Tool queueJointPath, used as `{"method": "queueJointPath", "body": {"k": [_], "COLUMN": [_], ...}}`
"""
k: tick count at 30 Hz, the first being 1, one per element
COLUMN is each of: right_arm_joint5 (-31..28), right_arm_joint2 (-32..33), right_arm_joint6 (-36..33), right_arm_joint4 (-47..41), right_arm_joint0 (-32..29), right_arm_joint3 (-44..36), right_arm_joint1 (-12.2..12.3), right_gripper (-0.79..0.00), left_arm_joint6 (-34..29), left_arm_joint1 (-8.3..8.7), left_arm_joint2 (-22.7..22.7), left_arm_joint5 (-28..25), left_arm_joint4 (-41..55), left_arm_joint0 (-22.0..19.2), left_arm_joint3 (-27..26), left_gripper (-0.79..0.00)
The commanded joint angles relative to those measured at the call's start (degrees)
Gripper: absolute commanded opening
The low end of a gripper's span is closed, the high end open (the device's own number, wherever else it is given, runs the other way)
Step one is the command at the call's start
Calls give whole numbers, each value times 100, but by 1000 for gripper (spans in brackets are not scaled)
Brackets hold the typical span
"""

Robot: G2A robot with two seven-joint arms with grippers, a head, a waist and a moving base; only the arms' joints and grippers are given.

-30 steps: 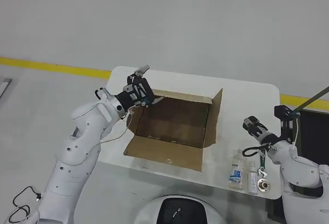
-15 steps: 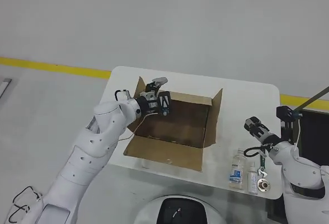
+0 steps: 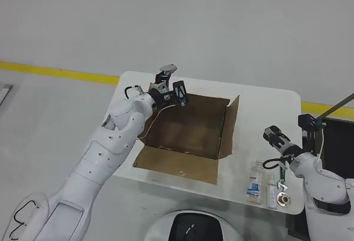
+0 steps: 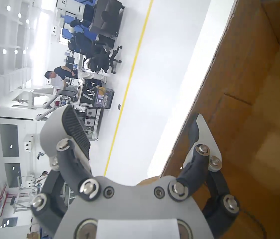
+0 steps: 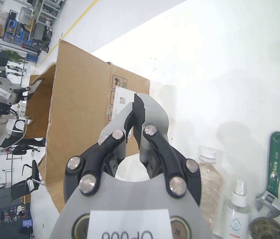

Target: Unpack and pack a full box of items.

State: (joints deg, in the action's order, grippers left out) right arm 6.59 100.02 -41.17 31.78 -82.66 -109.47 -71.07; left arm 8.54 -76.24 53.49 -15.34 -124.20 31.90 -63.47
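Observation:
An open cardboard box [image 3: 189,129] stands mid-table, its inside showing bare cardboard [image 4: 266,115]. My left gripper [image 3: 174,84] is open at the box's far left corner. It straddles the far wall's top edge, with one finger [image 4: 68,123] outside and the other finger [image 4: 202,133] inside. From the right wrist view, the left gripper [image 5: 15,75] sits beyond the box [image 5: 80,88]. My right gripper [image 5: 135,108] is shut on nothing, hovering over the table right of the box [image 3: 272,135]. Near it lie a water bottle [image 3: 255,181], a spray bottle [image 3: 271,193] and a green-handled wrench [image 5: 275,160].
A round metal fitting [image 5: 266,227] lies beside the wrench head near the table's front right edge [image 3: 294,208]. The box's right flap [image 3: 231,123] stands upright between the box and the right arm. Bare white table [image 3: 267,108] lies behind the right gripper.
My left gripper has swung from the box's left flap to the right and then farther back, onto the far wall's edge. The right arm has stayed put.

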Motion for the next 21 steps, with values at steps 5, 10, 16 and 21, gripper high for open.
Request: {"method": "queueJointPath", "body": {"k": [5,10,16,21], "right_arm_joint5": [5,13,35,21], "right_arm_joint2": [76,145,177,170], "right_arm_joint6": [46,76,111,123], "right_arm_joint4": [-9,-31,-68,-99], "right_arm_joint0": [-84,-151,-189,-160], "right_arm_joint3": [-48,-75,-82,-66], "right_arm_joint1": [31,55,80,101], "right_gripper": [-785,-785,-785,-785], "left_arm_joint6": [88,154,293,360], "left_arm_joint1": [-236,-433,-632,-736], "left_arm_joint2": [-380,-622,-780,-834], "left_arm_joint5": [478,778,888,1062], "left_arm_joint4": [139,246,486,562], "left_arm_joint0": [-402,-724,-1009,-1111], "left_arm_joint3": [635,1195,1776,2129], "left_gripper": [0,0,0,0]}}
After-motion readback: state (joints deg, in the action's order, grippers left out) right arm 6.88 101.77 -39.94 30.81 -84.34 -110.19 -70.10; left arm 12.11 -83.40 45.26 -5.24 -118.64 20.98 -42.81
